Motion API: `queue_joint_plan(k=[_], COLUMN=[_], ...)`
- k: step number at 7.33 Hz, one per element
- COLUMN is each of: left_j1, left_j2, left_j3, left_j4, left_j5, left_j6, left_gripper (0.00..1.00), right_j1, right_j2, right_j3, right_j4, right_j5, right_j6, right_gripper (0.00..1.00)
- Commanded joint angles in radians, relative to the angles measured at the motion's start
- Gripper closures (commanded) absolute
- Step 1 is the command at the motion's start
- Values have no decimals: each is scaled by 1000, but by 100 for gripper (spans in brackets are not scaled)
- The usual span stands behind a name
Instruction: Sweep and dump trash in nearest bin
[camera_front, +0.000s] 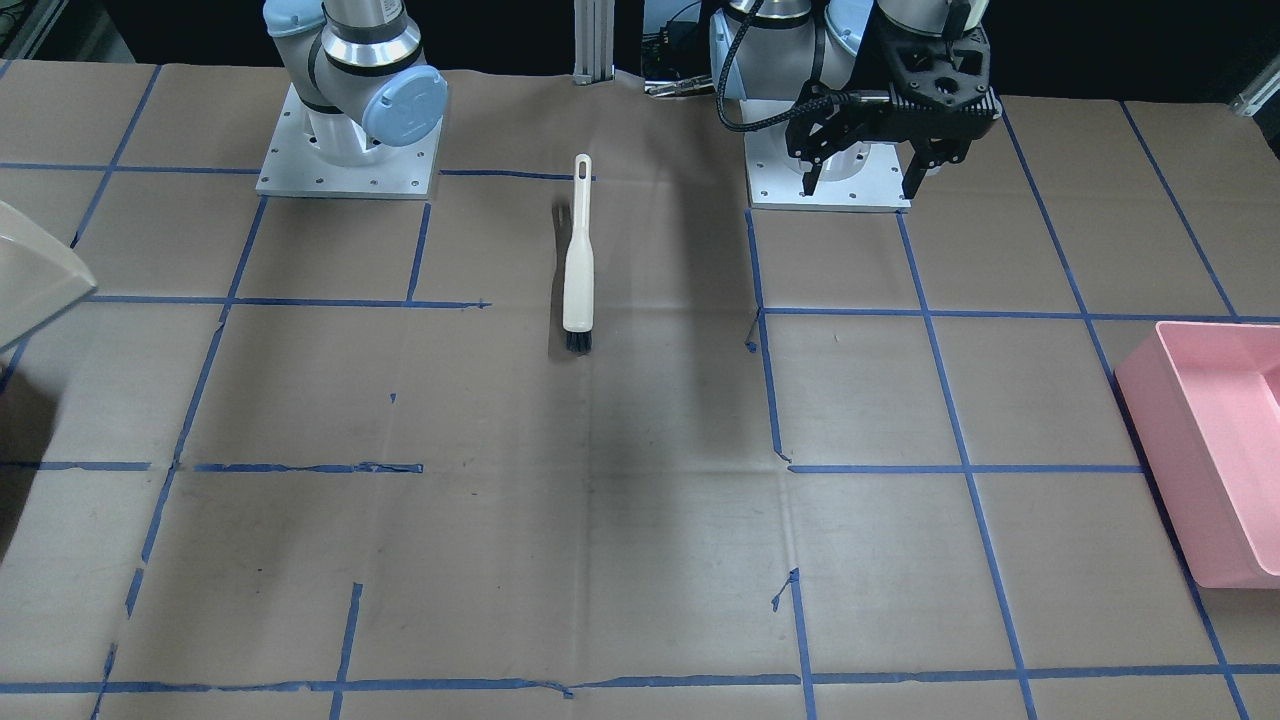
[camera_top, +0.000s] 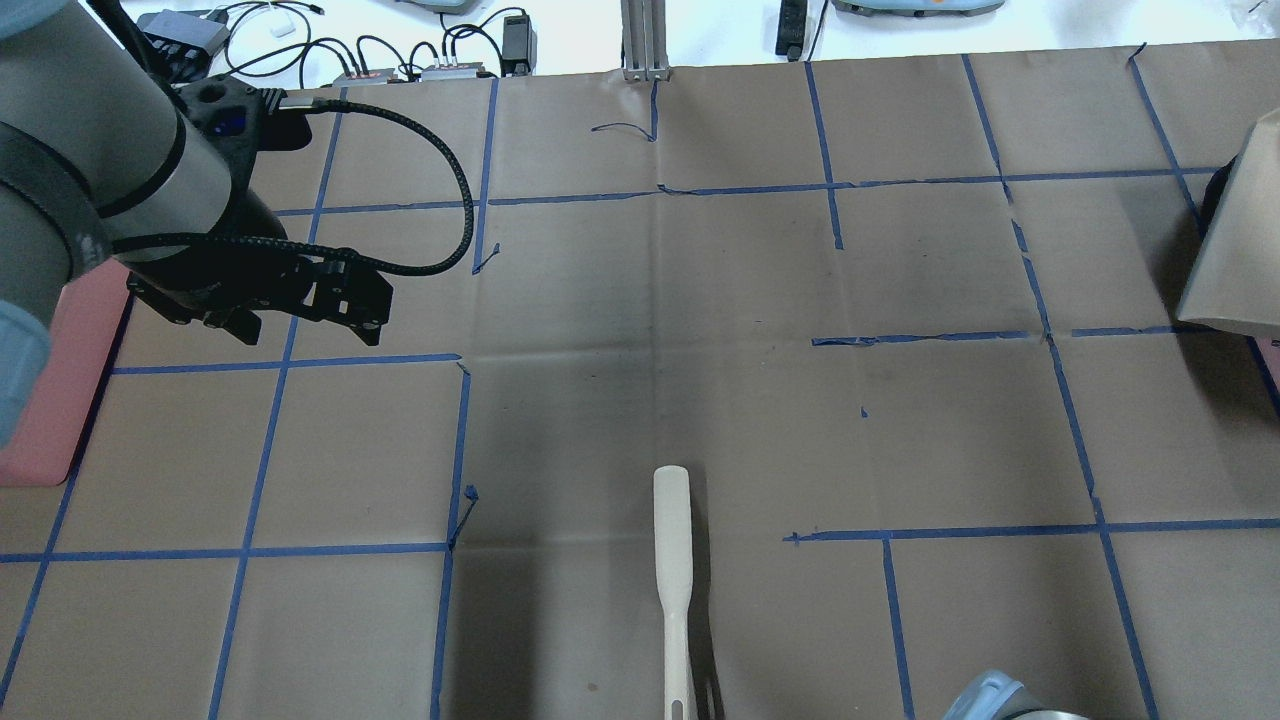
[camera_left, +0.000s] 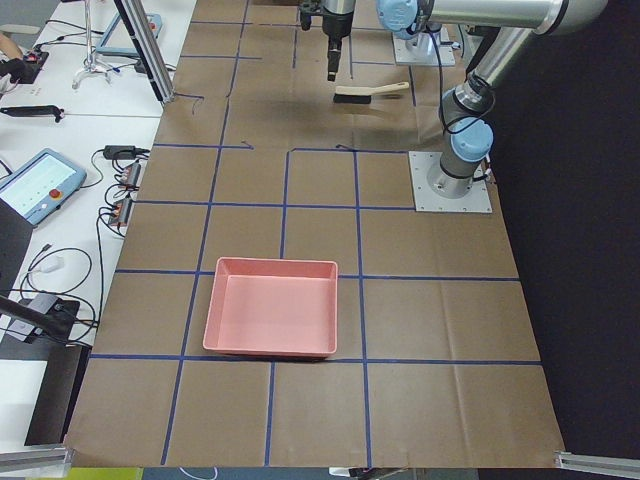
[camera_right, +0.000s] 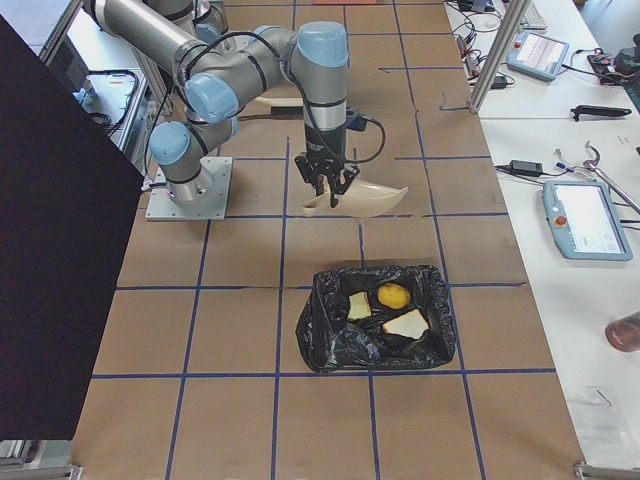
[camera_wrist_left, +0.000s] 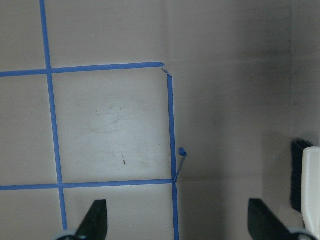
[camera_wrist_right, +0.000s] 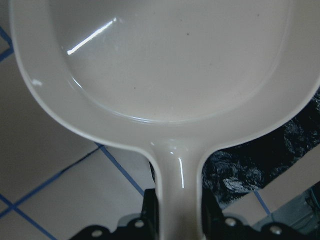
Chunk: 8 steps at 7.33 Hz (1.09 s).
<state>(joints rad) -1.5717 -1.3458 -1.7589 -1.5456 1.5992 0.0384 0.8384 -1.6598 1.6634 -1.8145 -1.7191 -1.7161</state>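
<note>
Trash lies inside the square bin lined with a crinkly black plastic bag, out at the table end on the robot's right. You can see a round yellow-brown lump and two torn white bread pieces with tan crust lying close together on the black bag. Look at the right gripper next. It is squeezed tight on the thin handle of a smooth cream plastic dustpan. The pan hangs just beside the bin, on the side nearer the robot, and its scoop shows only shiny plastic. The left gripper hangs over the brown paper table close to its own base, with its two black fingers spread wide over bare paper. A long cream hand brush with black bristles lies flat in the middle, between the two arm bases. A shallow pink plastic tub sits at the table end on the robot's left. Blue tape lines cross the paper in squares. The screen on the side desk is too small for you to read.
</note>
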Motion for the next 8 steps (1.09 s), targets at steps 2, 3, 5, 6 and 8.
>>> queue_joint_plan(k=[2,3,5,6,8], left_j1=[1,4,1,2,4], left_j2=[43,48,48,48,43], left_j3=[-19,-20,-22,-22,-22], left_j4=[2,-4,-5,-4,-4], left_j5=[1,1,-2,-1,1], left_j6=[0,0,1,1,3], left_gripper=[0,0,0,0,0], right_j1=[178,256,397,440,551], right_j2=[-32,-31,-23,-11,37], right_j3=[59,68,96,96,91], right_j4=[21,29,26,30,15], right_j5=[49,50,93,148,170], right_j6=[374,518,817,980,1207], right_gripper=[97,97,97,97,97])
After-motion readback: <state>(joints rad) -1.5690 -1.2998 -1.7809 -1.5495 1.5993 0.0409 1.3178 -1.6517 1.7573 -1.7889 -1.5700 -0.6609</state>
